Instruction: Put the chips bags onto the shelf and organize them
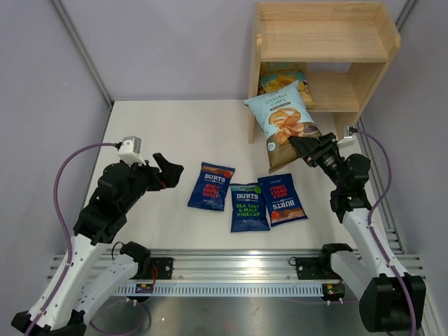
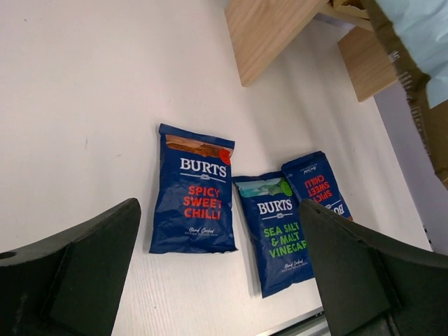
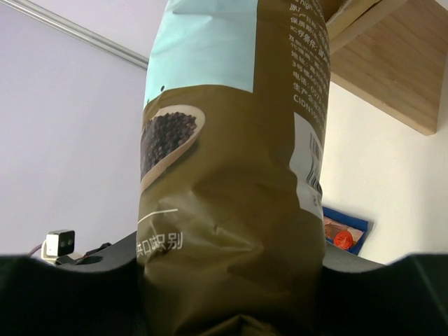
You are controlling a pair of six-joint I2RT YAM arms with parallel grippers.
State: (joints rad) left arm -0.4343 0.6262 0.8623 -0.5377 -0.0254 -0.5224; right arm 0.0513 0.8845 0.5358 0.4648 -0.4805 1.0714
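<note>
Three BURTS bags (image 1: 248,205) are lying on tabletop (image 1: 175,133) before the shelf (image 1: 322,50); right end effector (image 1: 306,148) is clamping cassava bag (image 1: 282,117) at shelf front; left end effector (image 1: 170,171) is hanging open.

On the worktop (image 1: 161,133) the left blue bag (image 1: 211,186) reads "BURTS" in white over "SPICY SWEET CHILLI" in red; the middle blue bag (image 1: 249,206) reads "BURTS" over "SEA SALT & MALT VINEGAR" in green; the right blue bag (image 1: 282,199) bears the same "BURTS" and red "SPICY SWEET CHILLI", upside down in the left wrist view. The tan and light-blue bag (image 1: 283,122) in the right hand (image 1: 302,149) reads "CASSAVA CHIPS" on its front; its back carries a barcode and small Chinese print, too fine to read.
</note>
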